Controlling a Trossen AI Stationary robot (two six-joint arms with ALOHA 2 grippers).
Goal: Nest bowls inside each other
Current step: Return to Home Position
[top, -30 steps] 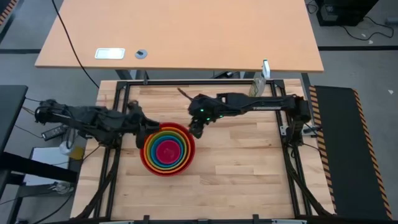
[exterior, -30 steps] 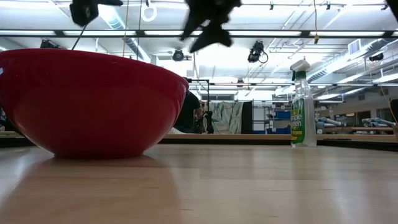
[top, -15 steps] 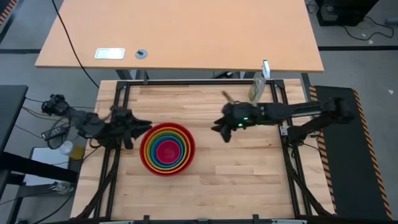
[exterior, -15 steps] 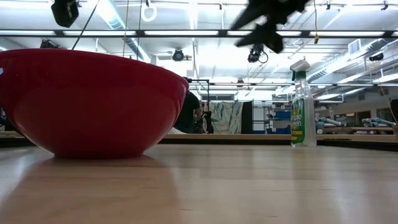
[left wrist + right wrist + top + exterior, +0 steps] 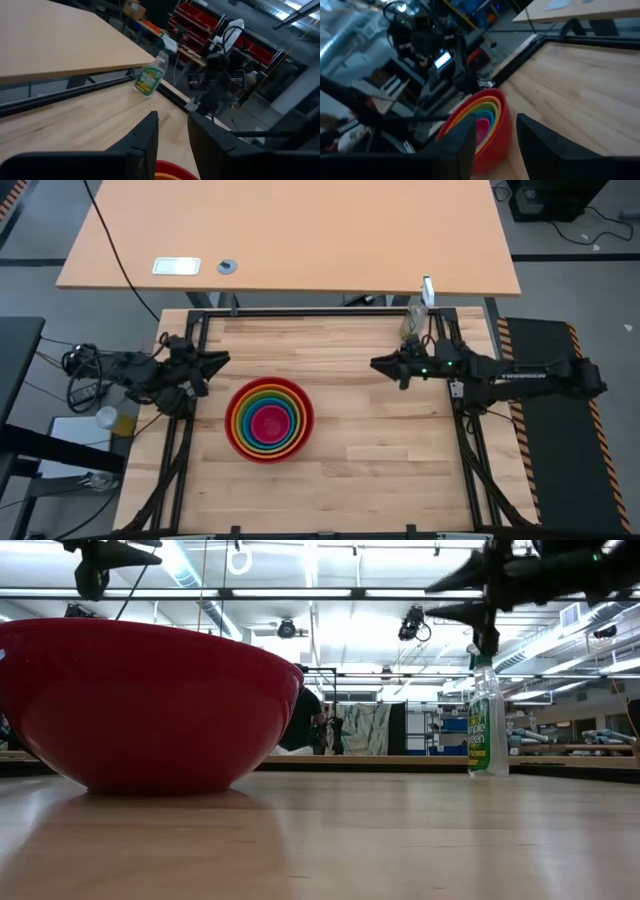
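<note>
Several rainbow-coloured bowls [image 5: 268, 420] sit nested one inside another, the red outermost, its base resting on the wooden table [image 5: 380, 450]. The low view shows only the red bowl [image 5: 150, 705]; the right wrist view shows the stack [image 5: 480, 125] from the side. My left gripper [image 5: 215, 360] hovers open just beyond the bowls' far left rim, pointing toward the table's right. My right gripper [image 5: 378, 365] hovers open to the stack's right, pointing left. Nothing lies between either pair of fingers [image 5: 172, 135] [image 5: 495, 135].
A green spray bottle [image 5: 412, 325] stands at the table's far right corner, close to the right arm; it also shows in the low view [image 5: 487, 710]. A black frame borders the table. A larger desk [image 5: 290, 240] stands beyond the far edge.
My right gripper has drawn away from above the bowls' far right rim toward the table's right edge, tipping up from a downward slant to about level. My left gripper has backed off toward the table's left and far edges. The bowls have stayed put.
</note>
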